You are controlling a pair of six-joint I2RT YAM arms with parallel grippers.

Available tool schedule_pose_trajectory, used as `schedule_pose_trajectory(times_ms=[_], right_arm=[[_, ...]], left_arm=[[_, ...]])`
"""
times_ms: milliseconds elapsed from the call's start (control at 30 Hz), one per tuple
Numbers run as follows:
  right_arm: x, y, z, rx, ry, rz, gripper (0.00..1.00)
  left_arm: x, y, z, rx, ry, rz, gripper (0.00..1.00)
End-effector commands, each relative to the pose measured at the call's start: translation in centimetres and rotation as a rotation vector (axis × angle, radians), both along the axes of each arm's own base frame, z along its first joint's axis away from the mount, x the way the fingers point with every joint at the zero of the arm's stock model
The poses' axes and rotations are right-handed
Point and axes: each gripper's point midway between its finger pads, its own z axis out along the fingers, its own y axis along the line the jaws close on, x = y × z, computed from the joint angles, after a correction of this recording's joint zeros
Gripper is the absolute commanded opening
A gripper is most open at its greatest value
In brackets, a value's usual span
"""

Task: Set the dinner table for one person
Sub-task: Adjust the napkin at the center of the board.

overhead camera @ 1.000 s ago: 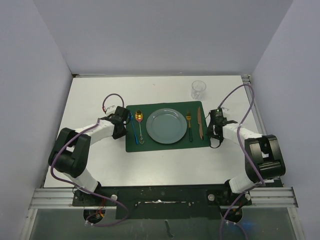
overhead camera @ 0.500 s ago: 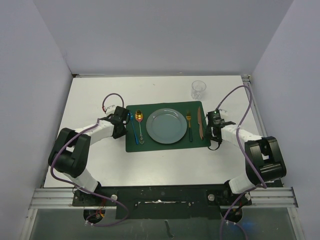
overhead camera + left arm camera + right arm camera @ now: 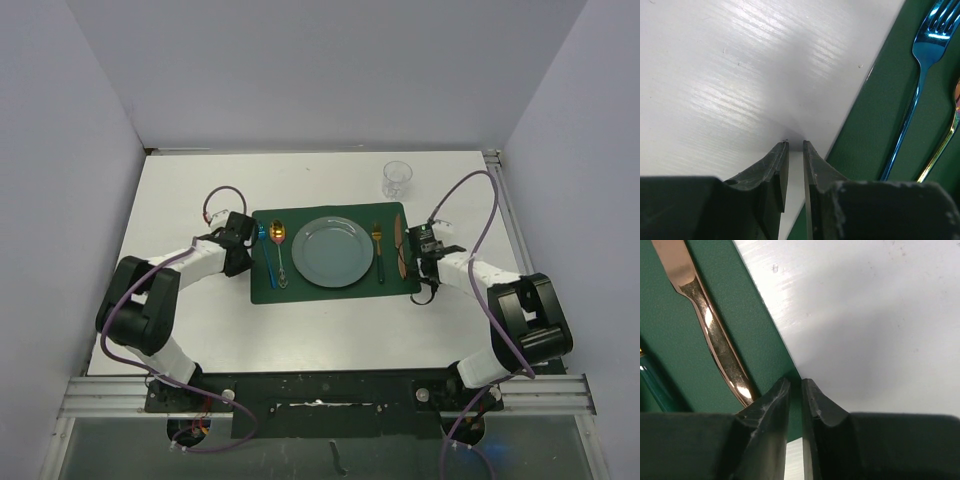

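The left pincer point(image 3: 795, 144) is nearly closed with a slim slit left, its tips at the mat's point(image 3: 875, 125) 9 o'clock edge; I cannot tell whether it grips. The right pincer point(image 3: 795, 381) is likewise at the 3 o'clock edge. The white bench point(image 3: 330, 330) lies beneath everything, with a glass point(image 3: 396, 178) at the mat's 1 o'clock.

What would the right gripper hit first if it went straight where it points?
Likely the green placemat: its right edge sits at the jaws of the right gripper, dinner table beneath. Depth is unclear.
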Motion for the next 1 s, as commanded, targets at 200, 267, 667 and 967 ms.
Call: schedule_pose_trajectory(times_ms=[200, 267, 667, 967], right_arm=[[-2.5, 2.4, -1.9, 0.02, 0.086, 0.036, 0.0], [-3.0, 2.6, -2.3, 0.019, 0.099, 0.038, 0.0], [-4.8, 3.4, -3.3, 0.004, 0.151, 0.051, 0.0], [-6.0, 3.9, -3.0, -0.001, 0.162, 0.053, 0.0]], left_arm=[[-0.5, 1.4, 1.3, 0.008, -0.011, 0.011, 0.1], [-0.3, 1.6, 1.8, 0.006, -0.025, 0.017, 0.1], [-0.1, 1.8, 2.4, -0.012, -0.042, 0.023, 0.1], [0.6, 1.2, 1.1, -0.03, -0.026, 0.01, 0.1]])
